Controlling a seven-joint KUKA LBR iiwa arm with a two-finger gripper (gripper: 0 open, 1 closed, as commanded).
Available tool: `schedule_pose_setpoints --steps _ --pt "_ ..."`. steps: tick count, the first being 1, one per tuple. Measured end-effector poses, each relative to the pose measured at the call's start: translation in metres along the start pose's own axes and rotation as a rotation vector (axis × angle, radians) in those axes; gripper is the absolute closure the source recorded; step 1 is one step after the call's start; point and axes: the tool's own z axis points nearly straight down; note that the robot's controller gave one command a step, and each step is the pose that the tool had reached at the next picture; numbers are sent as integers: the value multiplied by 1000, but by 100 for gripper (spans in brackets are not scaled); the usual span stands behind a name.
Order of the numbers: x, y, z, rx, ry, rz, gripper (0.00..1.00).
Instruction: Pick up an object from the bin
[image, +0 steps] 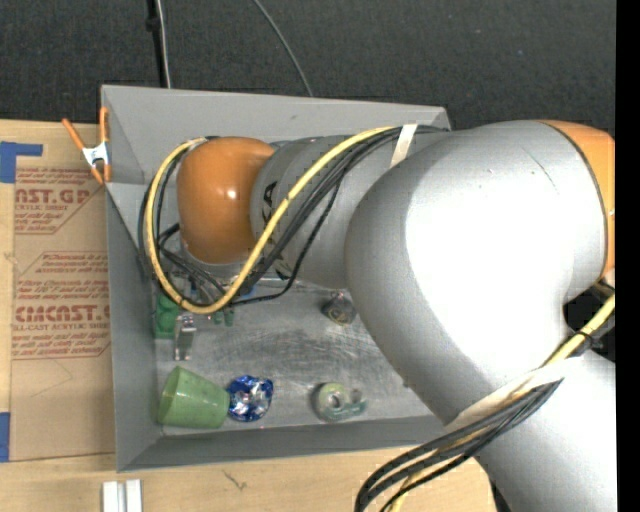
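Note:
My gripper (184, 336) reaches down at the bin's left side, below the arm's wrist, and most of it is hidden by the wrist. A small green thing (162, 314) lies right beside it against the left wall; whether the two touch I cannot tell. A pale green cup (188, 400) lies on its side in the front left corner, just in front of the gripper. To the cup's right sits a crumpled blue and white wrapper (248, 396).
A round grey-green thing (337, 401) lies near the front wall at the middle. A small grey lump (340, 308) sits on the floor by the arm. The arm covers the bin's back and right parts.

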Motion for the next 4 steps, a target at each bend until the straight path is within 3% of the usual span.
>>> schedule_pose_setpoints --steps 1,2,4 --pt "-1 1 -1 -1 2 0 0" --pt "-2 1 -3 -3 -4 0 100" --pt "-6 4 -85 -2 1 -1 100"
